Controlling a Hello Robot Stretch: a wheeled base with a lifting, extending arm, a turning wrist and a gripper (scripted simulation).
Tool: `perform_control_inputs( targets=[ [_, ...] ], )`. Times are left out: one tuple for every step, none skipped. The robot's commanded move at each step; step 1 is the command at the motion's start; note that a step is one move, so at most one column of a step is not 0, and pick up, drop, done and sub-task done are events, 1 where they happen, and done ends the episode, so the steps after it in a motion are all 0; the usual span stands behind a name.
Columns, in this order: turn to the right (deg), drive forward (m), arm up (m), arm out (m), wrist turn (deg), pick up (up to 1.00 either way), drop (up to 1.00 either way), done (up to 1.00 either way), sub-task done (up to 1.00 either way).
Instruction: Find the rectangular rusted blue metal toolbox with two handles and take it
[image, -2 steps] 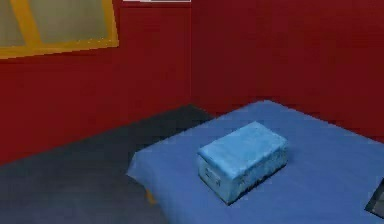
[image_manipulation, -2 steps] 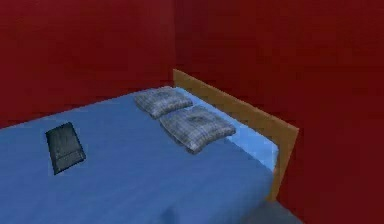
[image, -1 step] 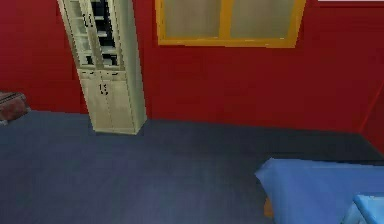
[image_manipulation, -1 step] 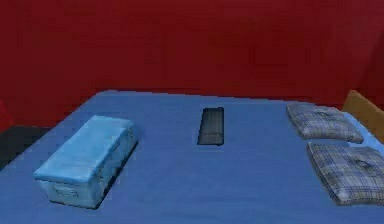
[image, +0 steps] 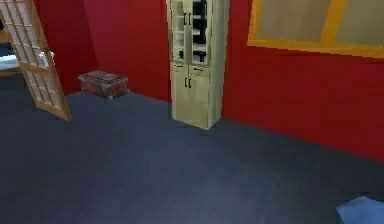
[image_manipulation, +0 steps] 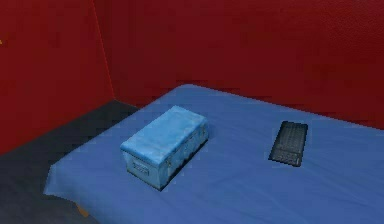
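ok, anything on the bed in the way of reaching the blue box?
Nothing visible. The blue box lies on the bed with bare cover all round it, down to the near edge. A dark flat object also lies on the bed, apart from the box, toward the arm side view's right.

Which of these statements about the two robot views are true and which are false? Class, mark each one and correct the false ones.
1. The light blue rectangular box lies on the blue bed cover. True.
2. The dark flat rectangular object lies on top of that box. False: it lies on the cover, apart from the box, toward the arm side view's right.
3. The tall cream cabinet stands against a red wall. True.
4. The dark reddish chest sits on top of the cabinet. False: it stands on the floor by the wall, toward the forward view's left of the cabinet.
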Motion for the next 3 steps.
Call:
perform_control_inputs(
  targets=[
    [0.0,0.0,0.5,0.0,0.0,0.0,0.0,0.0,0.0],
    [0.0,0.0,0.2,0.0,0.0,0.0,0.0,0.0,0.0],
    [0.0,0.0,0.0,0.4,0.0,0.0,0.0,0.0,0.0]
  ],
)
